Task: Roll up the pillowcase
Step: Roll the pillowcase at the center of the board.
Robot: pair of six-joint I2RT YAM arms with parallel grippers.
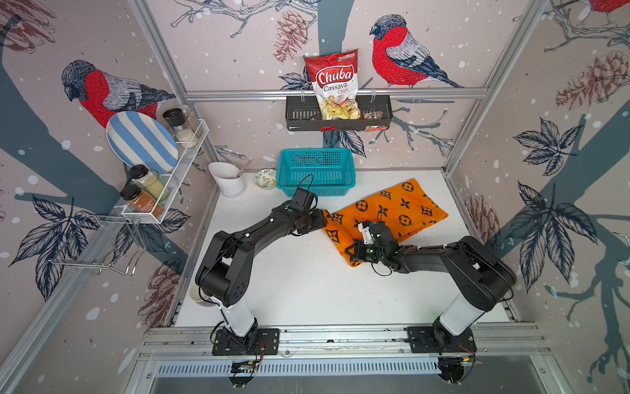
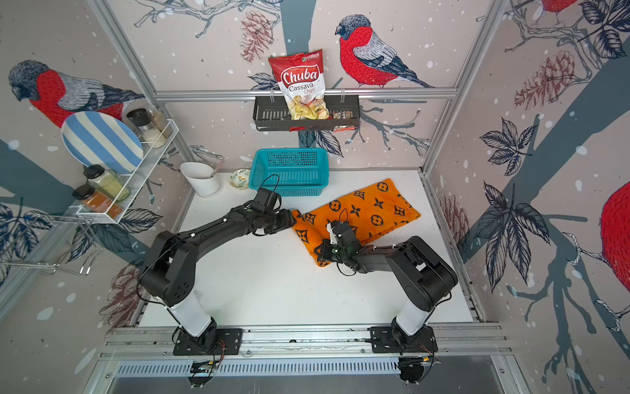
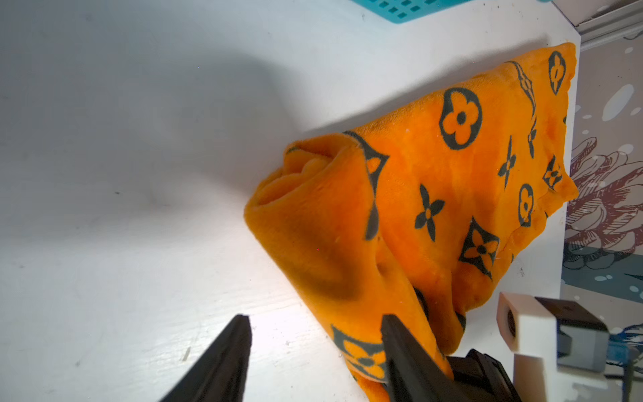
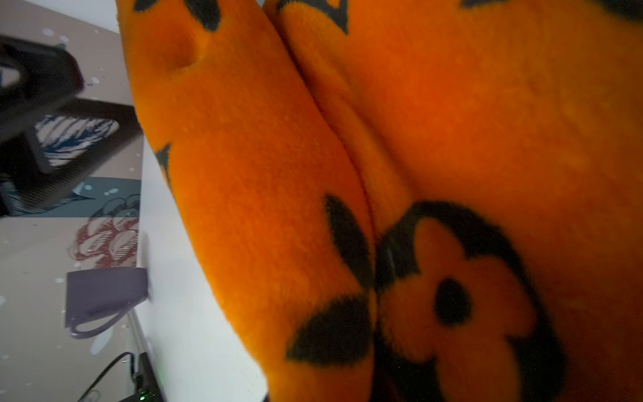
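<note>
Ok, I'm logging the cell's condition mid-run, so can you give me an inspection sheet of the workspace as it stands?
Surface: white table, no spills seen.
Job's things: pillowcase, partly rolled at its near-left end, the rest lying flat.
Clutter: teal basket, white cup and small floral bowl along the back edge.
Grippers: left gripper open at the roll's end; right gripper at the roll's near end, jaws hidden by fabric.
Cables: black cable loop above the left wrist camera, off the fabric.
Surroundings: wire rack with striped plate and jars; chips bag in wall basket.
</note>
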